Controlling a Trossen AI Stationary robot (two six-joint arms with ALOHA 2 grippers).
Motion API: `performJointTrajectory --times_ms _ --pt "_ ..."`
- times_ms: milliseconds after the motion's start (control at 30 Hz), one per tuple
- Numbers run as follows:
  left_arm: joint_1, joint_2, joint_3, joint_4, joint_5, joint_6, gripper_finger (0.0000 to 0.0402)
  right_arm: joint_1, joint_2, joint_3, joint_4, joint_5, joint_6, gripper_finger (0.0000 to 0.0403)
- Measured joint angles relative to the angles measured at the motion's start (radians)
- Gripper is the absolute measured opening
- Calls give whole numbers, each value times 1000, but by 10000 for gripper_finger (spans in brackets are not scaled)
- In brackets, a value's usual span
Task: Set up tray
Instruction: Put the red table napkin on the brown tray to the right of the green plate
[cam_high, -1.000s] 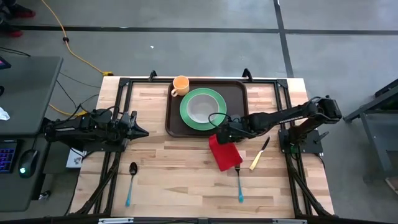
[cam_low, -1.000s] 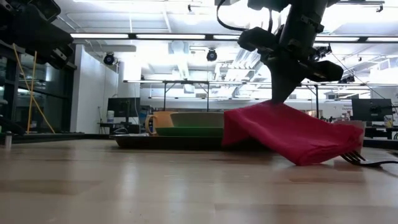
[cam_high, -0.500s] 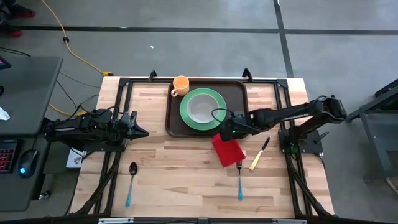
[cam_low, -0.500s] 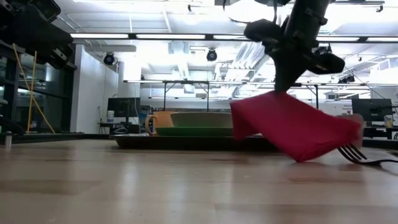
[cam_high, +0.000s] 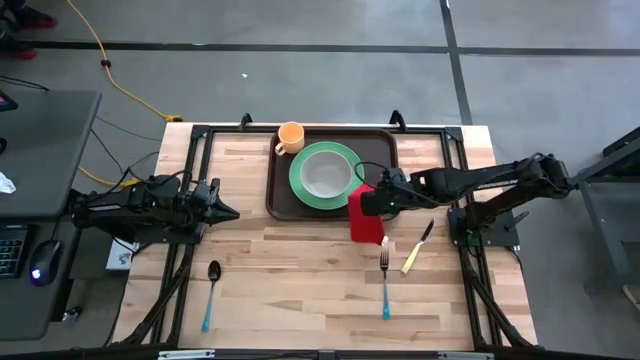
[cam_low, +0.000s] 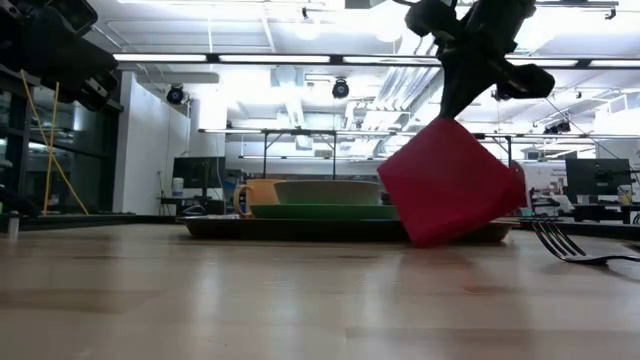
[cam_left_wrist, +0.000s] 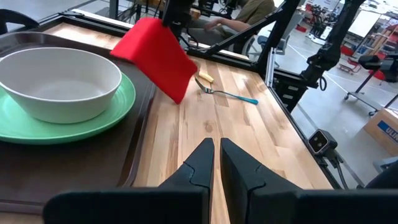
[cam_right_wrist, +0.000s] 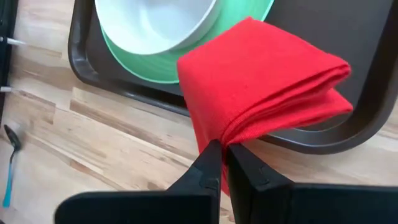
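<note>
Right gripper (cam_high: 366, 205): fingers pinched shut on 1 folded edge of the red napkin (cam_high: 364, 213), gripping it from above so the cloth hangs free below them.
Red napkin: lifted clear of the wooden surface (cam_high: 280, 270); in the low view (cam_low: 448, 183) only its lowest corner comes near the wood. It hangs just at the near right corner of the tray, so it is judged to be in transit toward the tray rather than parked.
Tray (cam_high: 280, 195): dark brown, flat on the surface, directly beyond the right fingers; its rim passes under the hanging cloth in the right wrist view (cam_right_wrist: 81, 56).
Tray contents: green plate (cam_high: 300, 180) with a white bowl (cam_high: 325, 175) centred on it, and an orange mug (cam_high: 290, 135) at the far left corner. The bare strip to the right of the plate is the likely napkin spot.
Cutlery: 1 fork (cam_high: 384, 290) and 1 knife (cam_high: 417, 248) lie on the surface just nearer than the right fingers; 1 spoon (cam_high: 211, 292) lies well apart from them, nearer the left arm. All 3 are off the tray.
Left gripper (cam_high: 228, 212): waiting at the left of the surface, well apart from the tray, fingers nearly together with a narrow gap, holding nothing.
Risk: the limp cloth may drape over the rim or plate unless it is lowered onto the bare strip.
</note>
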Motion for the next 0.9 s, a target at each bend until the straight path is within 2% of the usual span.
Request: performJointTrajectory --times_ms 367,900 --pt "0 0 0 5 0 0 56 -52 -16 0 -17 7 -53 0" --pt "0 0 0 20 0 0 56 -234 -16 0 -139 -63 -245 0"
